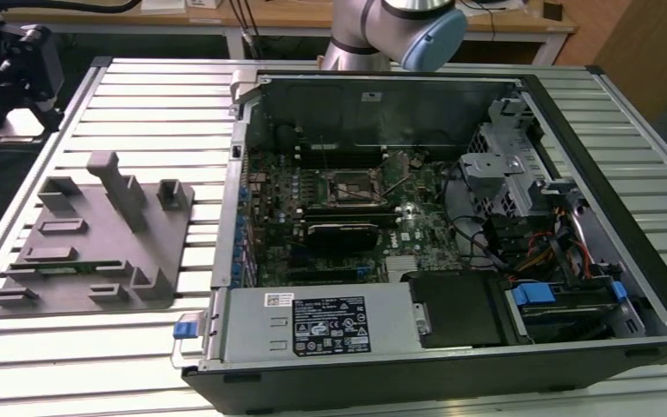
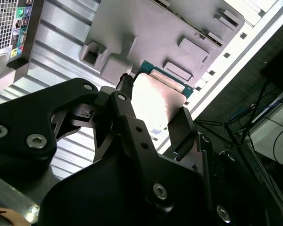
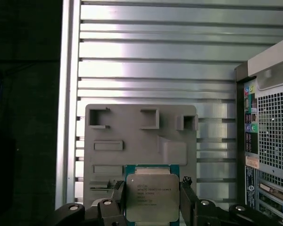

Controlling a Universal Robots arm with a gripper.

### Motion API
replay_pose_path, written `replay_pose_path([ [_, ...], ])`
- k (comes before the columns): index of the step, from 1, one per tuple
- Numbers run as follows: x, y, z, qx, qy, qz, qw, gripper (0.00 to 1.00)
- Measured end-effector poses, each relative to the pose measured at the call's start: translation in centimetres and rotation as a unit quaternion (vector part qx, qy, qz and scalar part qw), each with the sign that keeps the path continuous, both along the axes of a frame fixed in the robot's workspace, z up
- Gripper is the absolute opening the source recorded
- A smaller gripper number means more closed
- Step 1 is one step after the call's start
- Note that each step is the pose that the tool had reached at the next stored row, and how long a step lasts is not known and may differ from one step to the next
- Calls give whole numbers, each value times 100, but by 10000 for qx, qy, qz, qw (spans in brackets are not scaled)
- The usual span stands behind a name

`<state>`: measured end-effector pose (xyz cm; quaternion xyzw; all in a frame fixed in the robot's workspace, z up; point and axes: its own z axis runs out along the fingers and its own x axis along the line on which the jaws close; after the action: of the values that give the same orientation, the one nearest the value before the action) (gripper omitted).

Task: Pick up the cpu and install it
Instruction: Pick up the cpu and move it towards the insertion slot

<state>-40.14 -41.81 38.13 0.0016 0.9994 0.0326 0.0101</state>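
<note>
With your black claw clenched on the flat, silvery square cpu, carry it level and unhurried.

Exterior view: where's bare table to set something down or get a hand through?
Table slats are bare on the far and near sides of the grey fixture tray, plus a narrow strip between it and the PC case. Inside the case is crowded: motherboard, cables, drive cage. The gripper holds the cpu.
</note>
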Motion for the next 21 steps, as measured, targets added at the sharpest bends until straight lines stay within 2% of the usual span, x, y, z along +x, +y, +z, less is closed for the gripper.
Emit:
replay_pose_path([
  [21,475,0,11,172,0,0,9999,54],
])
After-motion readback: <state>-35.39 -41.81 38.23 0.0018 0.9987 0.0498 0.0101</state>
